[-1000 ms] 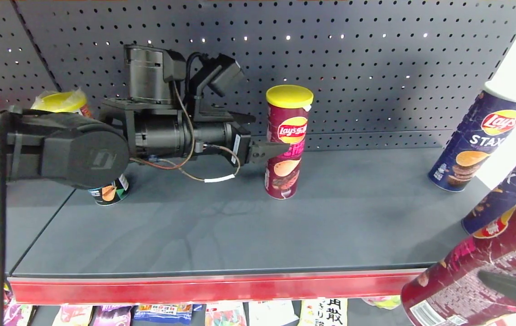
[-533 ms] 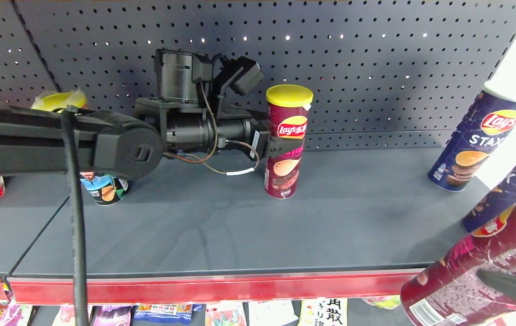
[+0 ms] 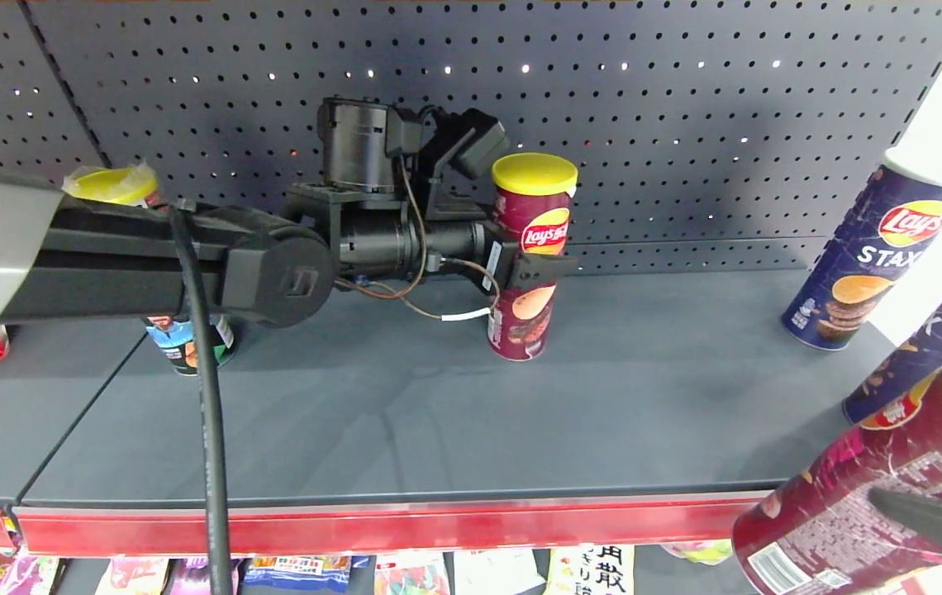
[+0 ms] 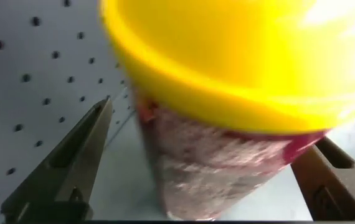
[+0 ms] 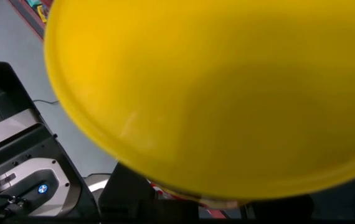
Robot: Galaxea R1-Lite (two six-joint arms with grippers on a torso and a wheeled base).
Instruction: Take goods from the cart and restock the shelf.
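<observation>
Compared with one second earlier, the left gripper has advanced toward the standing can and now straddles it at mid-height. The standing can itself has shifted slightly toward the robot's right. The left wrist view shows the gripper fingers spread, one on each side of the standing can, with a visible gap on at least one side. The standing can rests upright on the shelf, close to the pegboard behind it. A wide bare stretch of shelf lies between the standing can and the red front lip. More bare shelf extends to the robot's right of the standing can, up to two blue cans at the shelf end. To the robot's left of the standing can, well apart, a wrapped can stands partly hidden behind the left arm. The standing can is a maroon tube with a yellow lid and a printed chip picture on its side. Forward and to the robot's right of the standing can, beyond the front lip, the right gripper clamps a tilted held can of the same maroon design.
</observation>
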